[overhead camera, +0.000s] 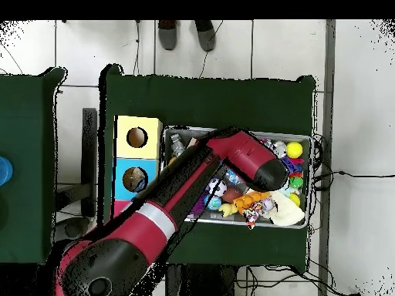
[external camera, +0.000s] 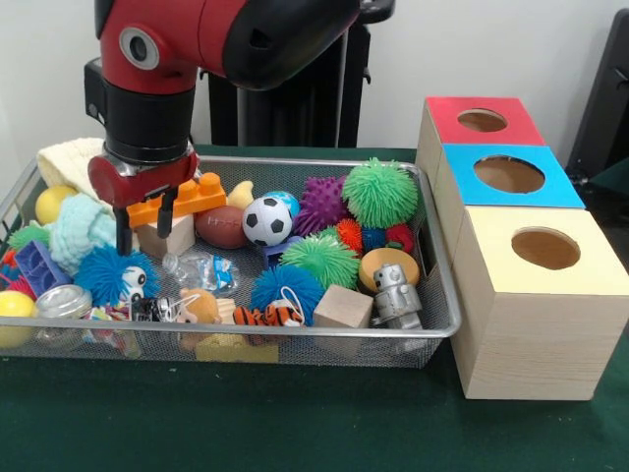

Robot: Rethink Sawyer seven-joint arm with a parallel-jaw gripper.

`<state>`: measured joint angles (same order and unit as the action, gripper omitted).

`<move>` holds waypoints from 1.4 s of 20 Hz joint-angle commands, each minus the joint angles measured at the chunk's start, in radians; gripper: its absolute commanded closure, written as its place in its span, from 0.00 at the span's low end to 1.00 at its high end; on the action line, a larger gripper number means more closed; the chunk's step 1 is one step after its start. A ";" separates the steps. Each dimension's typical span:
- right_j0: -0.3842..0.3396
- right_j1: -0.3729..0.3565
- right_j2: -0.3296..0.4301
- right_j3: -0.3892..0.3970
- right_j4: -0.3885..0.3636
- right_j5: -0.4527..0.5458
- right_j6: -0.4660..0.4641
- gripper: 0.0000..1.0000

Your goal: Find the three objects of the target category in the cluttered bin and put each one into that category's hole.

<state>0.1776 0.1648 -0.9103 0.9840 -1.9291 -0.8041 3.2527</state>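
The silver wire-mesh bin [external camera: 295, 332] holds many toys: spiky balls, a small soccer ball [external camera: 265, 220], a brown football [external camera: 220, 226], wooden cubes, a grey robot figure [external camera: 395, 293]. My gripper [external camera: 145, 228] hangs over the bin's left part, open and empty beside an orange toy brick [external camera: 187, 199] that lies in the clutter. To the right stand three wooden boxes with round holes: red [external camera: 482, 120], blue [external camera: 511, 175], yellow [external camera: 545, 251]. In the overhead view the arm covers much of the bin [overhead camera: 308, 140], and the orange brick [overhead camera: 247, 203] shows beside the arm's end.
A cream cloth [external camera: 71, 157] and yellow balls lie at the bin's left end. The bin sits on a green table cover [external camera: 295, 423]. In the overhead view the yellow box [overhead camera: 137, 137] and blue box [overhead camera: 134, 179] stand left of the bin, and a person's feet [overhead camera: 185, 35] show at the top.
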 commanded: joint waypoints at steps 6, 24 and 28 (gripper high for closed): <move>0.029 0.063 0.122 -0.075 -0.065 0.059 -0.287 0.00; 0.037 -0.087 0.273 0.056 -0.104 0.237 -0.960 0.00; 0.024 -0.106 0.283 0.079 -0.110 0.252 -0.977 0.00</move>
<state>0.2328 0.1167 -0.8303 1.0112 -2.0395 -0.6329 2.7679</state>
